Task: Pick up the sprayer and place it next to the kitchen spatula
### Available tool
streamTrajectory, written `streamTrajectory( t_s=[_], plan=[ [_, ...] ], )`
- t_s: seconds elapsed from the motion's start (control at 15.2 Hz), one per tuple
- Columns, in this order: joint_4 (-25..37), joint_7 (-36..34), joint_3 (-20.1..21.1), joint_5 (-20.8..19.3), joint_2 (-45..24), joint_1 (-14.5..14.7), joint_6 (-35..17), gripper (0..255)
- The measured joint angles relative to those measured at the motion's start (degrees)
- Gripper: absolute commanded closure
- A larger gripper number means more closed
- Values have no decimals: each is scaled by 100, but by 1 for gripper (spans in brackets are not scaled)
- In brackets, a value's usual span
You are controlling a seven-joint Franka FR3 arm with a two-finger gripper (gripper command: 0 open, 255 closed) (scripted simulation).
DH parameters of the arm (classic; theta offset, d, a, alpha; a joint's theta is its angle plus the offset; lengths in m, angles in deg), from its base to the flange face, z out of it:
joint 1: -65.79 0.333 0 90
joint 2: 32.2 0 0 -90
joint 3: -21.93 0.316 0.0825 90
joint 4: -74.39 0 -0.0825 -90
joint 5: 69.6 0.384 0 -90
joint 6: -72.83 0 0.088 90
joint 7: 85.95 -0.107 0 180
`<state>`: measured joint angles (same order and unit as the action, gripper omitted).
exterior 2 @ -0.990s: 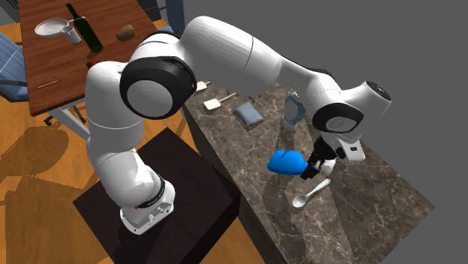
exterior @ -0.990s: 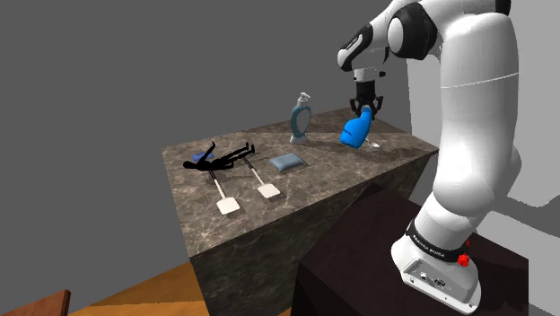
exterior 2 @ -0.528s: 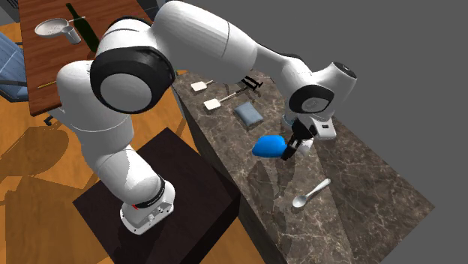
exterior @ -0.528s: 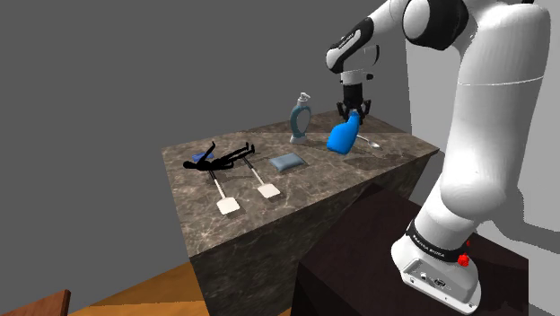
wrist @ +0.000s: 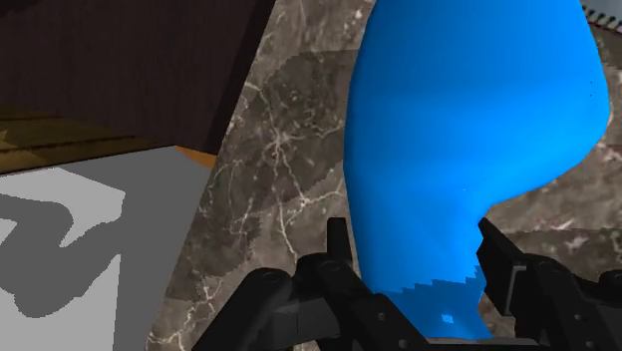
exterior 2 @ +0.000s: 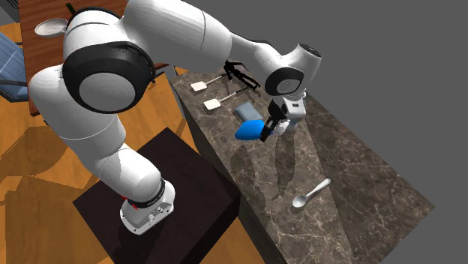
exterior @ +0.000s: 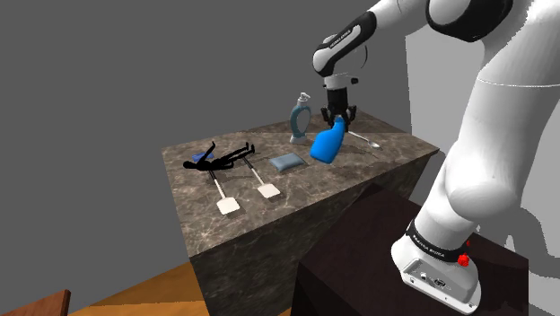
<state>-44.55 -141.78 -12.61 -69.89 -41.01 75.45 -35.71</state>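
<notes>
Obs.: claw (exterior: 336,115) is closed on the narrow end of the blue sprayer (exterior: 327,144). The wrist view confirms it, with a black finger pressed on each side of the neck (wrist: 415,239). The sprayer's body hangs tilted below the claw, and I judge it to be clear of the dark stone bench (exterior: 199,193), with its shadow beneath it.

Layout: a grey-blue pad (exterior: 287,162) lies between the sprayer and the goal. Beyond the pad lie two white-bladed utensils, the first spatula (exterior: 267,189) just beside it and the second spatula (exterior: 229,202) next along. I cannot tell which of them the task means. A black human-shaped figure lies near their handles. A spoon (exterior 2: 311,193) lies well apart, at the other end of the bench.

Step in hand (judgement): carry to the spatulas.

How to do it well:
- Hold height until past the pad, because the hanging body is the lowest point.
- Aim for the bare stone beside a blade, not on a handle.
- Descend slowly. The tilted body will touch first and may roll.
- Release only once it rests.
</notes>
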Motion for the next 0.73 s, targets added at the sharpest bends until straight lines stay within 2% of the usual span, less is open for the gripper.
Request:
streamTrajectory(
  t_s=[0.73],
  plan=[
    [-321,-1502,704,247,382,893,34,255]
  ],
)
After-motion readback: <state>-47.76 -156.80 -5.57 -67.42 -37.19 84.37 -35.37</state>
